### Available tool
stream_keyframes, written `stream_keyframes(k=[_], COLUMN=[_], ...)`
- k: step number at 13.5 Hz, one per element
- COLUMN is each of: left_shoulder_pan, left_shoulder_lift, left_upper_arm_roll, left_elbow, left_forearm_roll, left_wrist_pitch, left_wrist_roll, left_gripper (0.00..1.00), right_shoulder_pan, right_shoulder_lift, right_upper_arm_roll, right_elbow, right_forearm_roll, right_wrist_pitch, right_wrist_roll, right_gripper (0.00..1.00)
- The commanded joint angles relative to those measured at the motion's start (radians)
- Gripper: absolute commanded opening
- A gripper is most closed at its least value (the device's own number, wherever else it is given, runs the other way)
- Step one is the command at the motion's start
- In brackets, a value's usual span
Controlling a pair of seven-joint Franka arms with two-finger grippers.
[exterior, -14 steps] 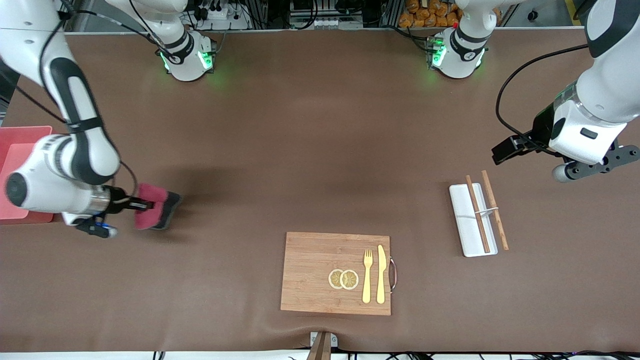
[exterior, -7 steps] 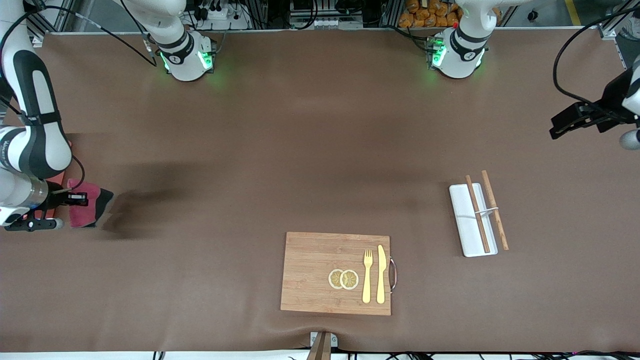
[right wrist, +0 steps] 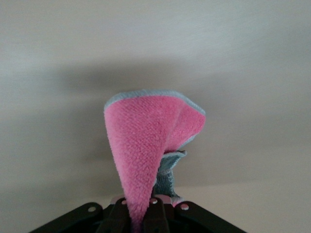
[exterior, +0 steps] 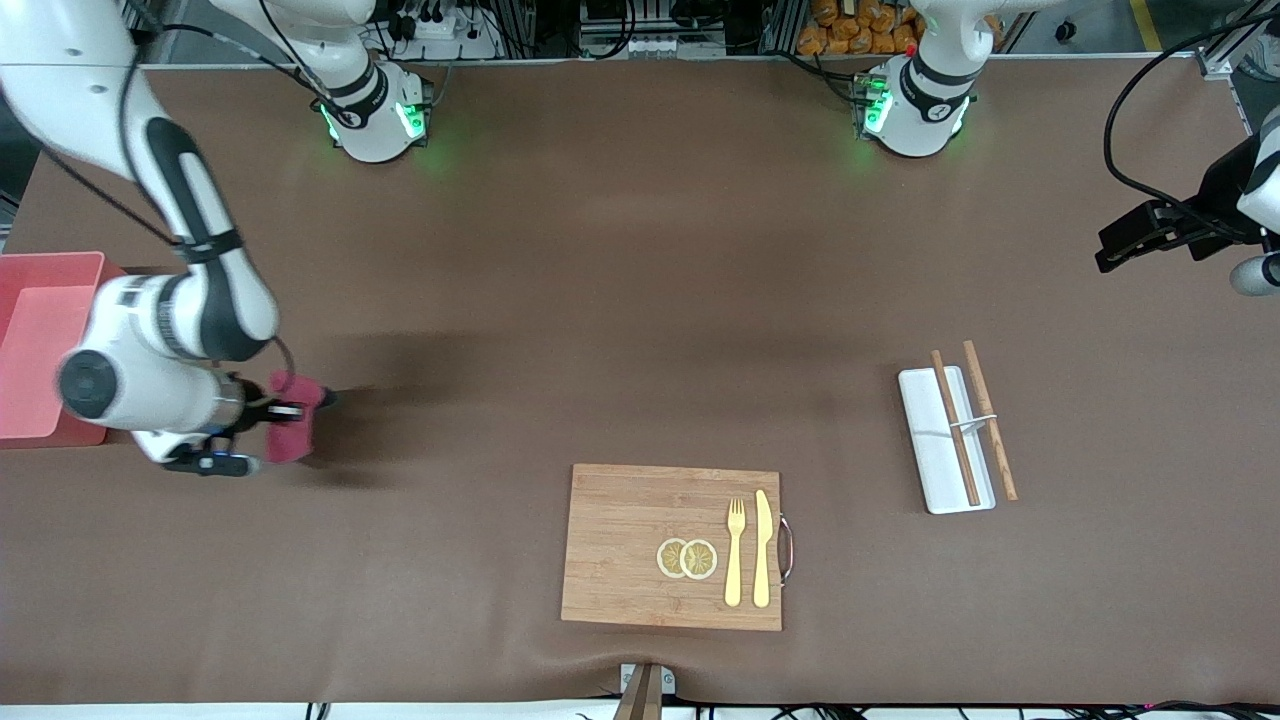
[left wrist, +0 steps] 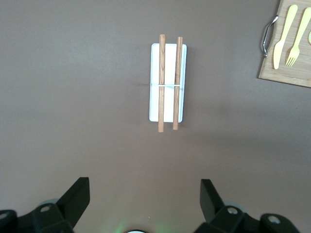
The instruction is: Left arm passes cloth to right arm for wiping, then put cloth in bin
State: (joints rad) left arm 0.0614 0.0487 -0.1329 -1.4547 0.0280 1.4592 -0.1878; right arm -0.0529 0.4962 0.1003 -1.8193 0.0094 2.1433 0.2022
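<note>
My right gripper (exterior: 272, 410) is shut on the cloth (exterior: 293, 418), low over the brown table near the right arm's end. In the right wrist view the pink cloth (right wrist: 146, 145), edged in grey, stands out from the shut gripper (right wrist: 143, 216) and its free end curls over at the table top. The salmon-pink bin (exterior: 40, 340) stands beside the right arm at the table's edge, and I see nothing in the part that shows. My left gripper (exterior: 1118, 248) hangs open and holds nothing at the left arm's end; in the left wrist view, that gripper (left wrist: 144, 184) shows only bare table between its fingers.
A wooden board (exterior: 620, 545) with two lemon slices (exterior: 686, 558), a fork (exterior: 735, 550) and a knife (exterior: 763, 548) lies near the front edge. A white tray (exterior: 935, 470) with two chopsticks (exterior: 955, 425) lies toward the left arm's end.
The right arm swept the cloth toward the bin, then back toward the table's middle. The left arm drew away toward its end of the table and has since stayed.
</note>
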Motion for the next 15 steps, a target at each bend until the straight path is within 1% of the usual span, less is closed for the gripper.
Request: stream_keyframes(k=[1, 4, 6, 8, 10, 11, 12, 13, 15], left_shoulder_pan=[-0.003, -0.003, -0.005, -0.006, -0.003, -0.005, -0.005, -0.005, -0.003], left_shoulder_lift=[-0.030, -0.043, -0.041, -0.043, -0.044, -0.049, -0.056, -0.056, -0.056], left_upper_arm_roll=[0.001, -0.002, -0.002, -0.004, -0.005, -0.005, -0.005, -0.004, -0.004], left_elbow=[-0.024, -0.026, -0.026, -0.029, -0.024, -0.024, -0.026, -0.026, -0.026], left_forearm_roll=[-0.013, -0.013, -0.014, -0.014, -0.016, -0.016, -0.016, -0.016, -0.016], left_wrist_pitch=[0.003, 0.003, 0.003, 0.003, 0.003, 0.003, 0.003, -0.008, -0.013], left_wrist_roll=[0.008, 0.004, -0.001, -0.002, 0.005, 0.004, 0.004, 0.004, 0.004], left_gripper=[1.00, 1.00, 1.00, 1.00, 1.00, 1.00, 1.00, 1.00, 1.00], right_shoulder_pan=[0.125, 0.215, 0.219, 0.191, 0.113, 0.073, 0.029, -0.013, -0.114], right_shoulder_lift=[-0.010, -0.039, -0.099, -0.136, -0.151, -0.153, -0.162, -0.174, -0.189], right_upper_arm_roll=[-0.010, -0.010, -0.010, -0.019, -0.017, -0.017, -0.017, -0.017, -0.017], right_elbow=[-0.006, 0.002, 0.005, 0.067, 0.171, 0.214, 0.245, 0.255, 0.255], right_forearm_roll=[0.108, 0.254, 0.264, 0.250, 0.213, 0.189, 0.182, 0.170, 0.086], right_wrist_pitch=[0.013, 0.007, -0.011, -0.130, -0.289, -0.354, -0.405, -0.434, -0.439], right_wrist_roll=[0.190, 0.322, 0.332, 0.274, 0.183, 0.116, 0.042, -0.040, -0.238], right_gripper=[0.00, 0.00, 0.00, 0.00, 0.00, 0.00, 0.00, 0.00, 0.00])
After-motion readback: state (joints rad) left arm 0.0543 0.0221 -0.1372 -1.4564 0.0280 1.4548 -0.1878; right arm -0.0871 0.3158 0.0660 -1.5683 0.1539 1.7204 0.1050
